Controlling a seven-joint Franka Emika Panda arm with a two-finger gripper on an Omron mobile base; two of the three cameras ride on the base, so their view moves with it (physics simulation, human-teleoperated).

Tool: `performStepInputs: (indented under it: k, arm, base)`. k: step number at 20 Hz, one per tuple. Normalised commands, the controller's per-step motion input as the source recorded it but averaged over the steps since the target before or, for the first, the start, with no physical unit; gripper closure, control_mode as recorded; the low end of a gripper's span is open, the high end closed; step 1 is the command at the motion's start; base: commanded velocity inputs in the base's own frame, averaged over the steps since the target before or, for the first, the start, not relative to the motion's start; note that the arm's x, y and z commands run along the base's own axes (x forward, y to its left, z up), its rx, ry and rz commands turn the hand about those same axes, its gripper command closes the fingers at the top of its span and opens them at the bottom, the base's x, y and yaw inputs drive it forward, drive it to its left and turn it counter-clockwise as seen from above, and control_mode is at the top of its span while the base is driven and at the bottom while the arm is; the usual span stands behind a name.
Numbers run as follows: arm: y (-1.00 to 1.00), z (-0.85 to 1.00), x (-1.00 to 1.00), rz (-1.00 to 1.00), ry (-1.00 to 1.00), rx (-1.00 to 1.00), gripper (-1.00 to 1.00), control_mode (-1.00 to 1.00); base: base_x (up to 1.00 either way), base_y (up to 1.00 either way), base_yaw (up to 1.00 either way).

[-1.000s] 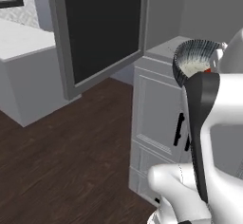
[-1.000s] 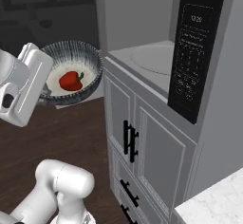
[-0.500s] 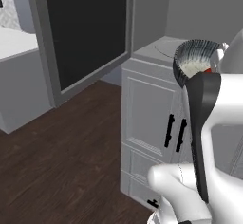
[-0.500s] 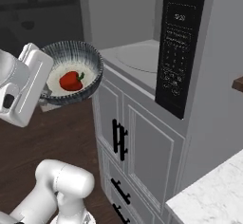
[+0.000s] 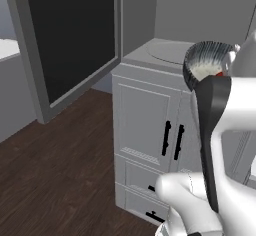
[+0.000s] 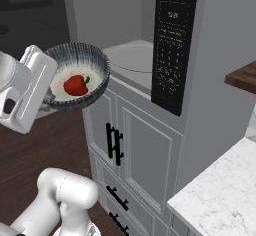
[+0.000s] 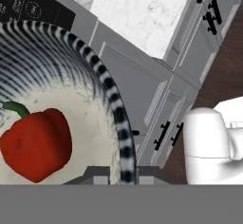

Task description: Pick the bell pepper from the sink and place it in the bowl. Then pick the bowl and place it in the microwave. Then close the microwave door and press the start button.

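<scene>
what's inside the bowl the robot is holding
A red bell pepper lies on the pale inside of the bowl. The pepper covers the patch of bowl floor beneath it.

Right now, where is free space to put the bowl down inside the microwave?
The turntable plate inside the microwave is bare, bordered by the control strip on its right and the open microwave door on its left. The gripper holds the bowl, with the bell pepper inside, just outside the opening.
</scene>
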Motion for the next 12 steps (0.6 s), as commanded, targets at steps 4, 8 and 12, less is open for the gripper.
performStepInputs:
  k: [4, 8, 12]
  arm:
    - [0.0, 0.25, 0.1, -0.01, -0.09, 0.0, 1.0, -1.0]
    - [-0.01, 0.37, 0.26, 0.17, -0.01, -0.02, 1.0, -1.0]
    - [-0.06, 0.24, 0.37, 0.17, -0.04, -0.11, 1.0, -1.0]
  base:
    - [0.0, 0.0, 0.0]
    - [0.0, 0.0, 0.0]
    - [0.0, 0.0, 0.0]
